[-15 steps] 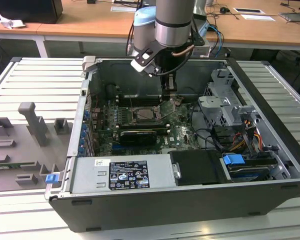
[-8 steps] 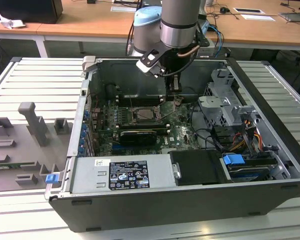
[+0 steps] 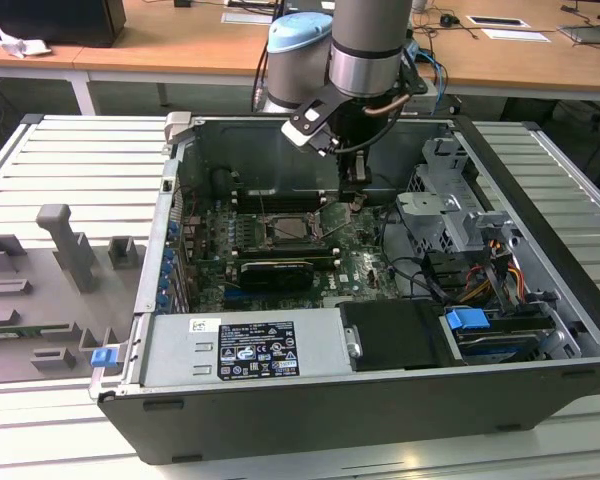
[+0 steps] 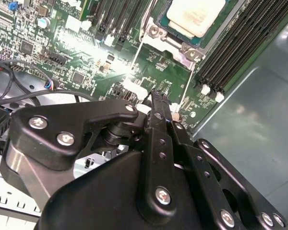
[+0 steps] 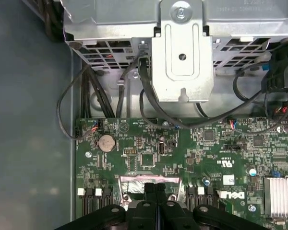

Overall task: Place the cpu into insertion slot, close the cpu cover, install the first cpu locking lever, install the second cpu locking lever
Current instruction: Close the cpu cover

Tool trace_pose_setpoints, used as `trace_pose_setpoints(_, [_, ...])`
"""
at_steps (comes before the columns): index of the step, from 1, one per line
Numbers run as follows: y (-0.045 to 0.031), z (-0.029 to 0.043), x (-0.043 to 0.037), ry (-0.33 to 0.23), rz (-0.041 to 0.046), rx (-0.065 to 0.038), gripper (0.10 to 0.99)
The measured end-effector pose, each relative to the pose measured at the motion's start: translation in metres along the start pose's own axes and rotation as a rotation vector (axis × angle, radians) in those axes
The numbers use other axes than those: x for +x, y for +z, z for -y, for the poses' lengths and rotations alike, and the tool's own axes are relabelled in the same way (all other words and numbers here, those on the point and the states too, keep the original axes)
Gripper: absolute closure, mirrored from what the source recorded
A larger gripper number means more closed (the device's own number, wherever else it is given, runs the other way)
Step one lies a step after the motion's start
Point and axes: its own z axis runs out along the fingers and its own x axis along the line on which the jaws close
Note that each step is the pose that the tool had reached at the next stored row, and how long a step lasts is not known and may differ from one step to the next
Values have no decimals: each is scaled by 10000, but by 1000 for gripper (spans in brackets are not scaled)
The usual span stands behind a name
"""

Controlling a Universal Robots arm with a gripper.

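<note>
Hovering near the slot [image 3: 290,228], your gripper [image 4: 157,98] has its fingers pressed together, empty. The cpu [image 4: 194,17] lies in the slot (light, stiff, fragile: I'd take it by the edges only). Its far side is cut off; the gripper's body hides the board [image 4: 153,67] beneath.

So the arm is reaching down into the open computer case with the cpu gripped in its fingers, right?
Not quite. The gripper does reach into the open computer case, but the cpu is not in its grip. The second wrist view shows the gripper shut and the cpu lying in the insertion slot.
</note>
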Motion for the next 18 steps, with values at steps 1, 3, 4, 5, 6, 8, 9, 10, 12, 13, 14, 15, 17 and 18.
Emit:
trace_pose_setpoints(1, [2, -12, 0, 0, 0, 0, 980])
trace_pose_setpoints(3, [4, -29, 0, 0, 0, -1, 980])
trace_pose_setpoints(4, [5, -40, 1, 0, -1, 0, 980])
trace_pose_setpoints(5, [6, -48, 1, 0, 0, 0, 980])
trace_pose_setpoints(6, [8, -63, 1, 0, 0, 0, 980])
trace_pose_setpoints(8, [10, -81, 1, 0, -1, 0, 980])
trace_pose_setpoints(9, [12, -97, 1, -1, -1, -1, 980])
trace_pose_setpoints(10, [13, -107, 1, 0, 0, 0, 980])
trace_pose_setpoints(12, [16, -129, 1, 0, 0, 0, 980])
trace_pose_setpoints(13, [17, -140, 1, 0, 0, 0, 980])
trace_pose_setpoints(14, [18, -149, 1, 0, -1, 0, 980])
trace_pose_setpoints(15, [20, -161, 1, 1, -1, -1, 980])
trace_pose_setpoints(17, [26, -190, 2, -1, 0, 0, 980])
trace_pose_setpoints(18, [28, -202, 1, 0, 1, 0, 980])
